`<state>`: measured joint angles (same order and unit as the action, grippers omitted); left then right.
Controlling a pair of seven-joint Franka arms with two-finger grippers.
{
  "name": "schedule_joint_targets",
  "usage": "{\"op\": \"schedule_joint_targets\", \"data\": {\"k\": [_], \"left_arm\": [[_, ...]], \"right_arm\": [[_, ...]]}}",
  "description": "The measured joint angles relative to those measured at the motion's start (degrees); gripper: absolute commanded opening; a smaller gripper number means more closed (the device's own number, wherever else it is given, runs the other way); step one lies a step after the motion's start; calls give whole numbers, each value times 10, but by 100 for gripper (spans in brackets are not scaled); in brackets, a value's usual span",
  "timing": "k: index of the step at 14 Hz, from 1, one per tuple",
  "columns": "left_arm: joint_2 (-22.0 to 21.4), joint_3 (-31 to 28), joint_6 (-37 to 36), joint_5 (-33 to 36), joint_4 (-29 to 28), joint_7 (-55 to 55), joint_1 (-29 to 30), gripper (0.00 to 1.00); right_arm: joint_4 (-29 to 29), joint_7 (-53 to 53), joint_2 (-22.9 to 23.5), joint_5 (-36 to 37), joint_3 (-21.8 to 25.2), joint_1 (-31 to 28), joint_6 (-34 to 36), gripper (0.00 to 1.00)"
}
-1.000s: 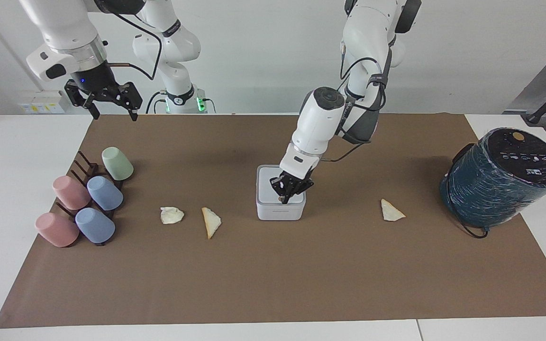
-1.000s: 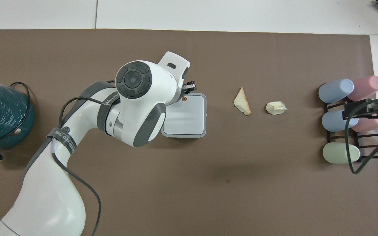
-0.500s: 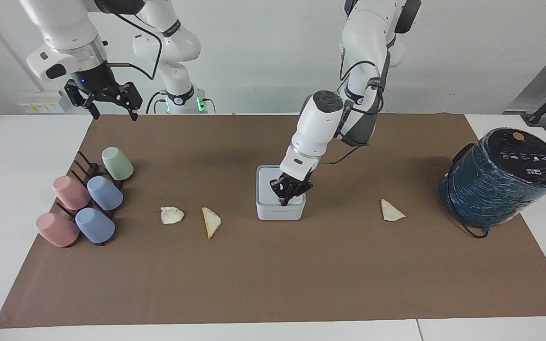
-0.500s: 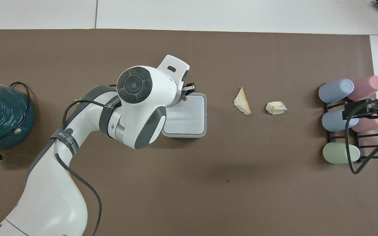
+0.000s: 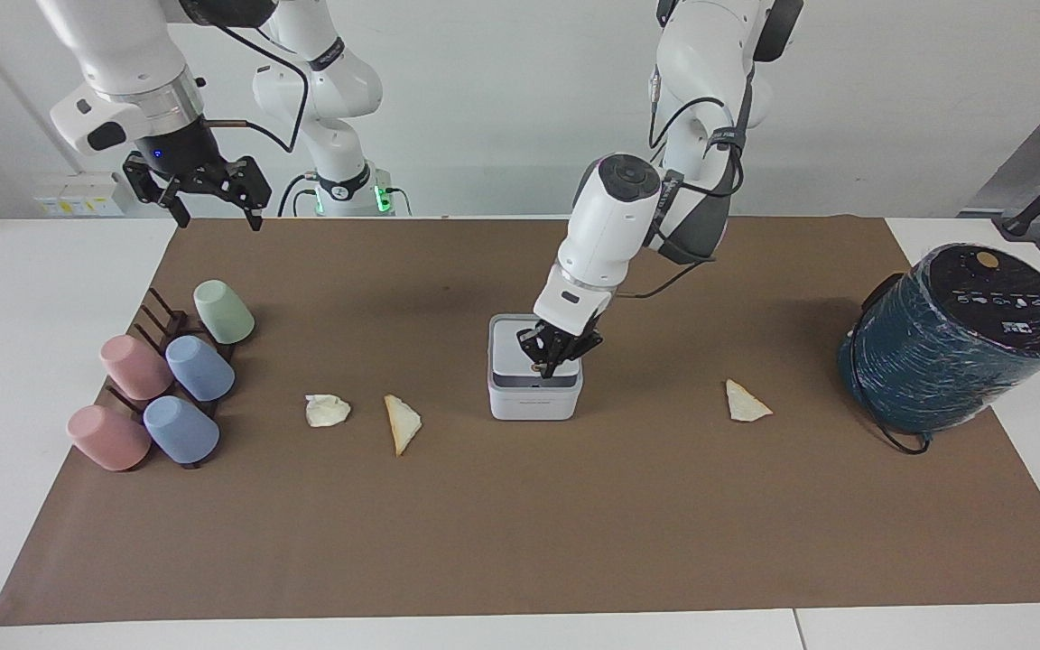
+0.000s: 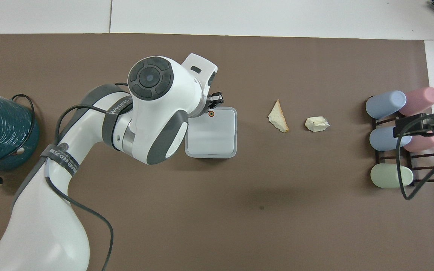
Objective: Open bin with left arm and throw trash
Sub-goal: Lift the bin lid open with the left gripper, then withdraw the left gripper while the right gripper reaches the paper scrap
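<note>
The bin [image 5: 534, 397] [image 6: 217, 135], a small white square box, stands mid-table. A thin dark gap shows under its lid on the side farther from the robots. My left gripper [image 5: 545, 368] [image 6: 212, 109] is shut with nothing in it, its tips just over the tan button [image 6: 211, 113] at that edge. The trash lies on the mat: a wad [image 5: 328, 410] [image 6: 317, 124] and a triangle [image 5: 403, 422] [image 6: 278, 116] toward the right arm's end, another triangle [image 5: 745, 401] toward the left arm's end. My right gripper [image 5: 210, 209] [image 6: 399, 130] waits open, high over the cup rack.
A dark rack of pastel cups [image 5: 168, 379] [image 6: 390, 139] lies toward the right arm's end. A big dark teal cylinder [image 5: 953, 338] [image 6: 2, 131] with a black top and a cable stands at the left arm's end. A brown mat [image 5: 520, 542] covers the table.
My left gripper pressed down on the bin's button and has since lifted a little. The dark gap under the lid has appeared. The right arm has not moved.
</note>
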<state>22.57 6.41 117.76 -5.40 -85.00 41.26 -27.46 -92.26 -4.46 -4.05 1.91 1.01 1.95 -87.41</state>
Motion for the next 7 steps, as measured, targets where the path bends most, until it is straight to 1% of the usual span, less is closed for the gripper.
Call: {"op": "schedule_joint_targets", "data": {"k": [3,5,7], "left_arm": [[-12,-23,-105,0,52,0,4,0],[-24,-31,-146,0,70,0,14,0],[-40,-33,-172,1,77,-2,31,0]], "right_arm": [[0,0,0,0,0,0,0,100],[0,0,0,0,0,0,0,100],[0,3,0,0,0,0,-2,100]]}}
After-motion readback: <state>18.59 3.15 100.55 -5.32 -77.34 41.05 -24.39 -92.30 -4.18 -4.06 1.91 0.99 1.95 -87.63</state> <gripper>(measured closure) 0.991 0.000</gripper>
